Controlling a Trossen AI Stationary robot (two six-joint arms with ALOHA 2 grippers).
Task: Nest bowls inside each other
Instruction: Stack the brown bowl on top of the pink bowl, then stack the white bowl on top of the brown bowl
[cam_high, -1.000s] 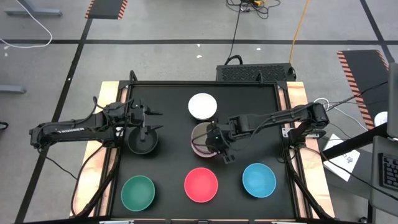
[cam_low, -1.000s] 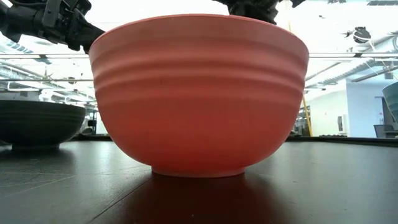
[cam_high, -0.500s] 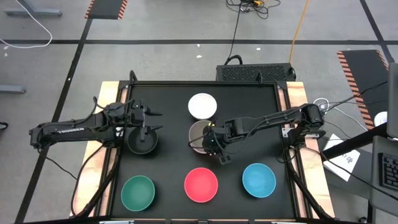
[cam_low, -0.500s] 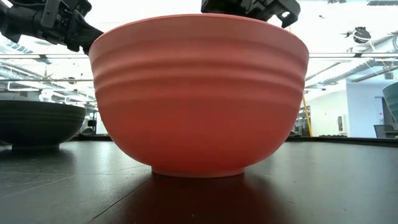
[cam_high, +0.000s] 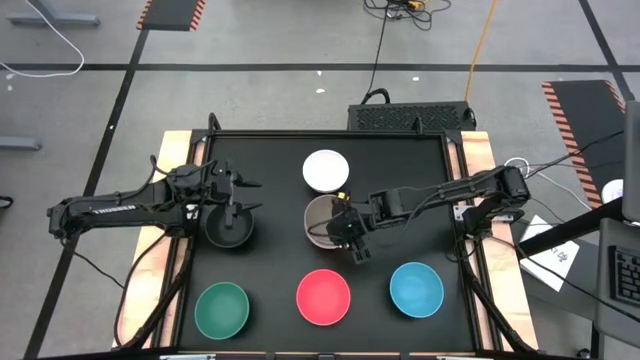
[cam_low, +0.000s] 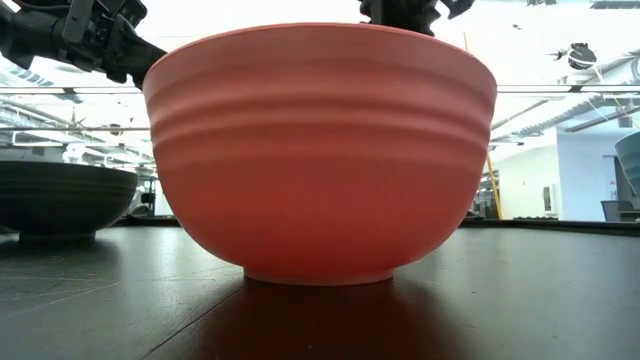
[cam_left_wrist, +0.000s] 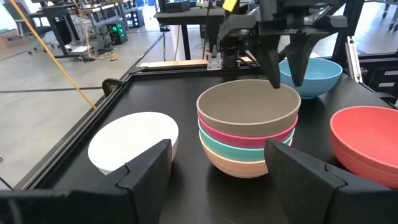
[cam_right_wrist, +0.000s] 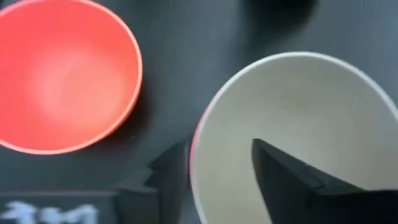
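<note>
Right gripper (cam_high: 347, 232) straddles the taupe bowl (cam_high: 322, 217) rim at the stack's four o'clock, fingers parted; you should lift clear next.

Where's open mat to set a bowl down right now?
Bare patches: the far right corner, right of the white bowl, and the far left corner above the black bowl. The centre is crowded: the right gripper straddles the stack's rim. The near row, green, red, blue, has only gaps.

A stack of 4 nested plastic bowls (cam_high: 322, 221) sits mid-table, a single round bowl (cam_high: 325, 170) behind it, 3 round bowls (cam_high: 323, 296) in front.
</note>
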